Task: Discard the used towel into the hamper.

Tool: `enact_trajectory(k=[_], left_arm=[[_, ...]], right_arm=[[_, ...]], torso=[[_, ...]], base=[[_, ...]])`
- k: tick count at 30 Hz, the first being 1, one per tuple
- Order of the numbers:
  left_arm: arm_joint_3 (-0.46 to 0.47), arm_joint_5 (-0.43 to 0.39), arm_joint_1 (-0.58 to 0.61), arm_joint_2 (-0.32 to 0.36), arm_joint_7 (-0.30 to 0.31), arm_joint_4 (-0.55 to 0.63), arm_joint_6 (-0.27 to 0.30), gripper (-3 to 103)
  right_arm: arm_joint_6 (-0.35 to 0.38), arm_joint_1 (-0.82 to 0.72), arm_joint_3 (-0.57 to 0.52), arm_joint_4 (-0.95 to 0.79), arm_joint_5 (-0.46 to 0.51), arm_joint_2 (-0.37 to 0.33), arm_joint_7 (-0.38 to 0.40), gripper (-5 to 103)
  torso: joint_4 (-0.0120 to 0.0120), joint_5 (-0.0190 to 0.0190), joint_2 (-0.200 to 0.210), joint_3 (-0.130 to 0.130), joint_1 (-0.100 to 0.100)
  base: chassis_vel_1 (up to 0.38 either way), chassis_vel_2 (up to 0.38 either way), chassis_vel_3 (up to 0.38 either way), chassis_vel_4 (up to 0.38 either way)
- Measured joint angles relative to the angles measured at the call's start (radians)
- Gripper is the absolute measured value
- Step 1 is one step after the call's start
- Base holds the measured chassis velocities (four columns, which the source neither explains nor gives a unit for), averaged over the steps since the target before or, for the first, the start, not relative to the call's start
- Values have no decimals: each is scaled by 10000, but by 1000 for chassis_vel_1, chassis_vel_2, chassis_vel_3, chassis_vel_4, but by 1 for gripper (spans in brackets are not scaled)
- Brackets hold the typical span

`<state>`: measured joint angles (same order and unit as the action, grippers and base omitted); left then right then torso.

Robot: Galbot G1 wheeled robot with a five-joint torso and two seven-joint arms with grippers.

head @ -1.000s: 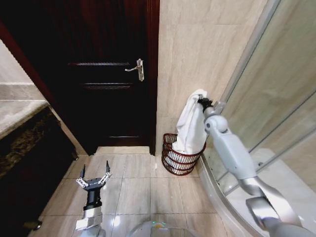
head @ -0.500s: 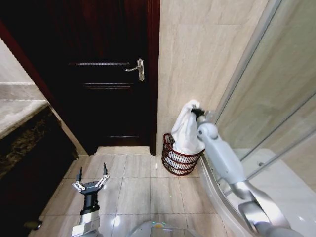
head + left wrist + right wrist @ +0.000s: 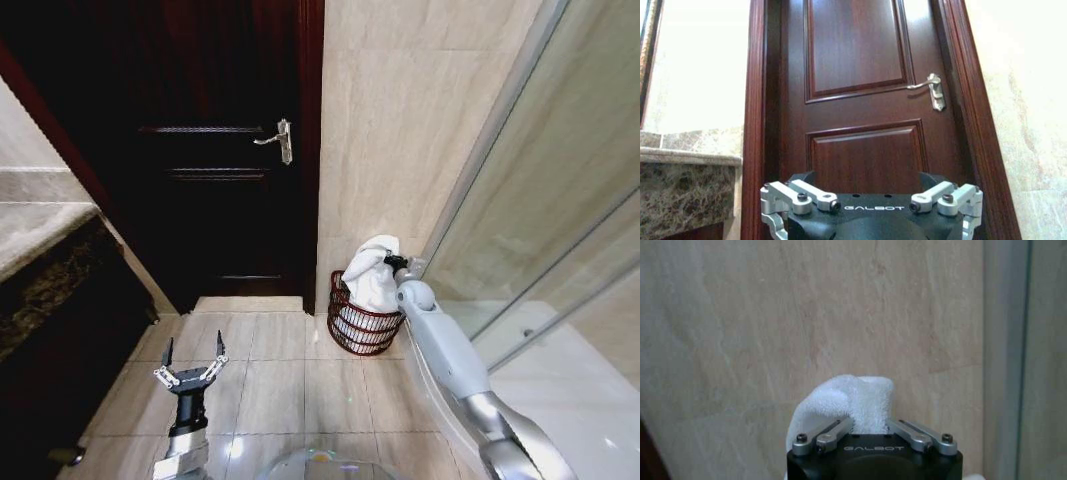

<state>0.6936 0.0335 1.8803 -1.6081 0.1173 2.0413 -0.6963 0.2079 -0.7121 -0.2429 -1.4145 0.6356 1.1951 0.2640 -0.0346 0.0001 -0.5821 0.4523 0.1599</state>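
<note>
The white towel (image 3: 369,278) hangs bunched from my right gripper (image 3: 393,262), which is shut on its top fold. Its lower part lies inside the hamper (image 3: 345,338), a dark reddish-brown slatted basket on the floor against the beige wall. In the right wrist view the towel (image 3: 847,405) bulges up between the closed fingers (image 3: 830,435). My left gripper (image 3: 192,362) hovers open and empty over the floor tiles at the lower left, facing the door.
A dark wooden door (image 3: 210,150) with a metal handle (image 3: 279,140) stands behind the hamper to its left. A marble counter (image 3: 40,250) runs along the left. The glass shower screen (image 3: 560,200) and curved tray edge close off the right.
My right arm has lowered the towel, from well above the hamper down so that it sinks into it. The left gripper has barely shifted.
</note>
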Motion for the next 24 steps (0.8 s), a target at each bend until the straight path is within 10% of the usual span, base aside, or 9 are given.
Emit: enact_trajectory(k=[24], left_arm=[[-69, 337, 117, 0, 20, -195, -3, 100]], right_arm=[[-723, -972, -894, -662, -447, -465, -713, 5]], torso=[[0, 0, 763, -445, -315]], base=[[0, 0, 0, 0]])
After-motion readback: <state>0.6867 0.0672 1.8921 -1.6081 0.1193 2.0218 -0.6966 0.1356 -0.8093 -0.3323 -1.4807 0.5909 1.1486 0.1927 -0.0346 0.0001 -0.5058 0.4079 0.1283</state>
